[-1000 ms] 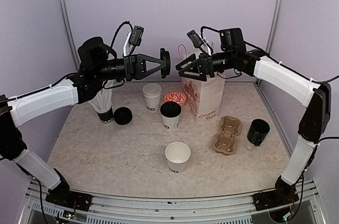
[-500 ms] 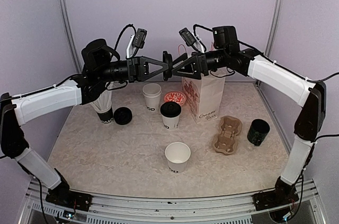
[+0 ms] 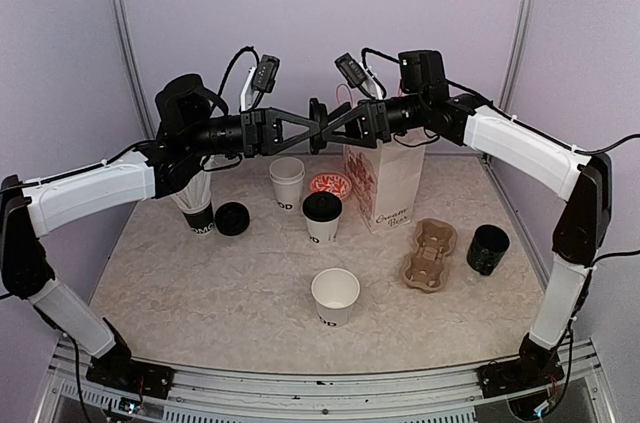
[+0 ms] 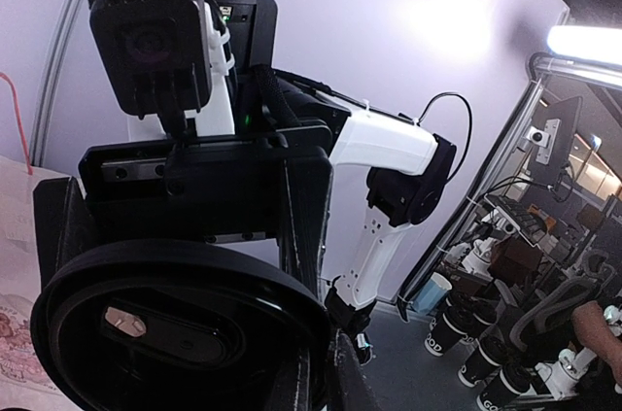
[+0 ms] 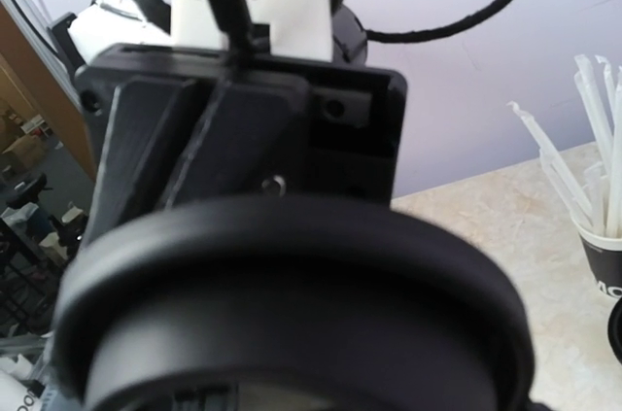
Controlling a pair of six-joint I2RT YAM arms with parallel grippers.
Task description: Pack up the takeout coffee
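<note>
Lilac walls frame a marbled tabletop (image 3: 200,283) where packing has barely begun: no cup sits in the cardboard carrier (image 3: 428,253) just beside the paper bag (image 3: 385,183). Above the bag's left edge, the left gripper (image 3: 305,129) is clenched on a black lid (image 3: 316,111); whether the right gripper (image 3: 336,127) grasps it too cannot be told. Left of the bag stand four white cups: one lidded cup (image 3: 322,215), one open cup (image 3: 287,183), a stack of two nested open cups (image 3: 335,295). One spare lid (image 3: 232,218) lies farther left.

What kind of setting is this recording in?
Probably a robotics lab test cell staged as a coffee takeout station: plain enclosure walls, two table-mounted arms, paper cups, a pulp cup carrier and a paper bag.
</note>
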